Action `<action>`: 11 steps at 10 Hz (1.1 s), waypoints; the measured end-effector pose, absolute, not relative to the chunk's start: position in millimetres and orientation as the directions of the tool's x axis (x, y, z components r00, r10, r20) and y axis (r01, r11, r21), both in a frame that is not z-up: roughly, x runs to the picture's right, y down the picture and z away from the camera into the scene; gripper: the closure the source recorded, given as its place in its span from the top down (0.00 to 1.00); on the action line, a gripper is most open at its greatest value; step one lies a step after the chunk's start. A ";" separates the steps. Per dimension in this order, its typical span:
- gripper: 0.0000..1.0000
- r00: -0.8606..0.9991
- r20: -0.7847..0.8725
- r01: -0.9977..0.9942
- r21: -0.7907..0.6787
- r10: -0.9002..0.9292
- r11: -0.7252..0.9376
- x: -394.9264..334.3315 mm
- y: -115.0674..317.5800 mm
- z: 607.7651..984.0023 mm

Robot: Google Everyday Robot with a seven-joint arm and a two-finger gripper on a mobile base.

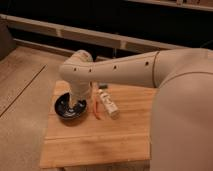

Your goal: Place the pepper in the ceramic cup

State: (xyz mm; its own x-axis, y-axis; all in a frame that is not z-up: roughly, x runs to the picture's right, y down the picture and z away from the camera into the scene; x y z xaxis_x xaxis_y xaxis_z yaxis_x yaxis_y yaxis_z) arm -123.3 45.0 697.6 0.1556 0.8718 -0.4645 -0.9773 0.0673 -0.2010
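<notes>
The thin, slightly curved red-orange chili pepper [96, 108] lies flat on the pale wooden bench [100, 145], in the narrow strip between the wide glossy black bowl [59, 107] and the white rectangular bottle [108, 104]. Its long axis runs from the far side of the bench toward the near side. It is almost parallel to the bottle, which lies just beside it on the right of the view. I see nothing gripping or covering the pepper.

My gripper [75, 105] hangs at the end of my cream arm, well above the black bowl and pointing down into it. From there the pepper lies to the side, toward the right of the view, well below the gripper, just past the bowl's rim. The gripper is part open, but I cannot tell whether it carries anything.

As I judge it, the coming move is a short sideways shift off the bowl, followed by a turn so that the gripper closes across the pepper's thin width rather than along its length. The bottle so close by leaves little room on that side.

I cannot pick out the small cream ceramic cup; my arm may be hiding it.
</notes>
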 end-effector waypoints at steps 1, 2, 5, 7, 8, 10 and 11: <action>0.65 0.180 -0.401 -0.965 -0.247 0.898 0.083 -128.8 28.1 692.3; 0.65 0.209 -0.307 -0.946 -0.303 0.929 0.112 -134.3 4.3 683.5; 0.65 0.225 -0.273 -0.936 -0.328 0.935 0.129 -140.1 -2.2 679.9; 0.65 0.186 -0.327 -0.941 -0.331 0.927 0.072 -132.3 11.6 694.2; 0.65 0.152 -0.357 -0.945 -0.327 0.922 0.030 -122.9 17.1 705.6; 0.65 0.119 -0.390 -0.945 -0.328 0.913 -0.017 -109.7 19.2 726.2; 0.65 0.108 -0.404 -0.944 -0.328 0.908 -0.034 -105.2 18.9 736.2</action>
State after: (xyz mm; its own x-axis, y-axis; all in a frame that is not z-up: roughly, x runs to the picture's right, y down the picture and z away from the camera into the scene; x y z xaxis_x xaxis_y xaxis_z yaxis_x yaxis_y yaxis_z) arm -105.2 18.9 736.2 0.1080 0.9084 -0.4039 -0.9441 -0.0336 -0.3281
